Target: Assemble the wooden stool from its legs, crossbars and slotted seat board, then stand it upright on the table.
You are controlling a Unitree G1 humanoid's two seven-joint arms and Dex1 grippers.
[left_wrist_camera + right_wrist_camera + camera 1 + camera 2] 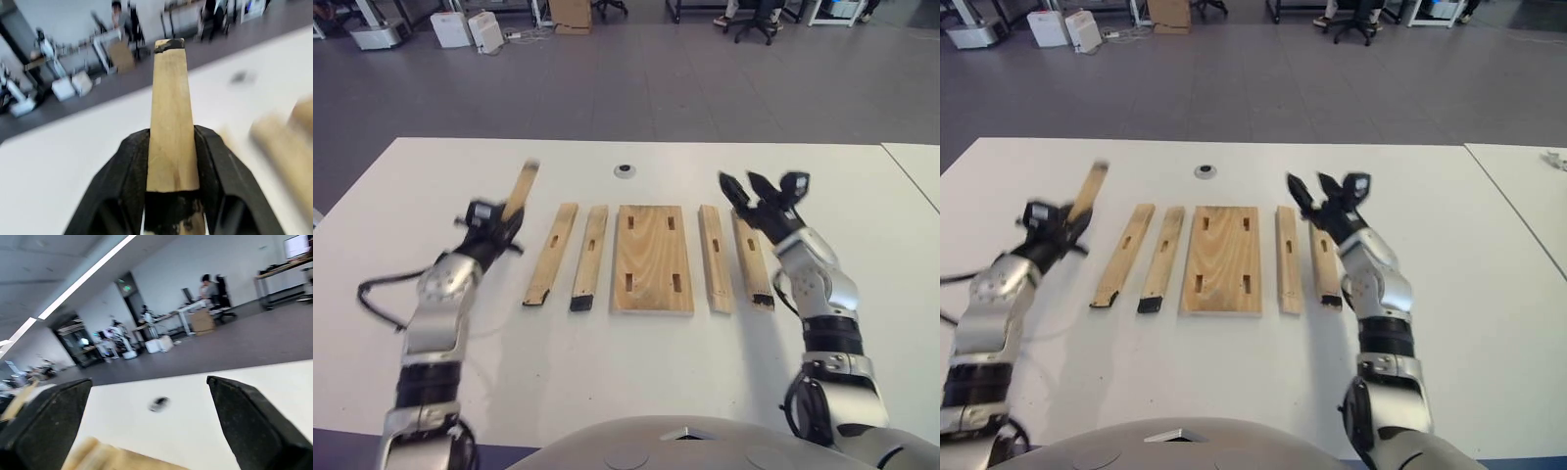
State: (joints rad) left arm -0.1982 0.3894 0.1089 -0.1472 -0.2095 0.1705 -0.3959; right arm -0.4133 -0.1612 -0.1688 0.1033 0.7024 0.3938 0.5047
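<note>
- Jaws of the left arm (445, 284) were clamped on both sides of a wooden slat (168, 122). It was off the tabletop (862, 225) and tilted, its far end pointing away over the left side, probably so that the right arm could take its free end.
- On the right arm (818, 279) the jaws stood wide apart with nothing between them. They were moving fast, well above the tabletop, which looked like the start of taking the slat from the left arm.
- Between the arms the slotted seat board (652, 259) lay flat with its four slots facing up, so it could take parts from above.
- Two slats (553, 253) (590, 257) lay just left of the board and two more (715, 258) just right of it. All ran parallel to it and lay apart, so each could be gripped singly.
- Nothing was joined, so I judged the assembly barely begun.
- Beyond the board a small dark round fitting (625, 171) sat on the white tabletop.
- Behind it was grey floor with white boxes (470, 29), a cardboard box (570, 14) and an office chair (754, 20).
</note>
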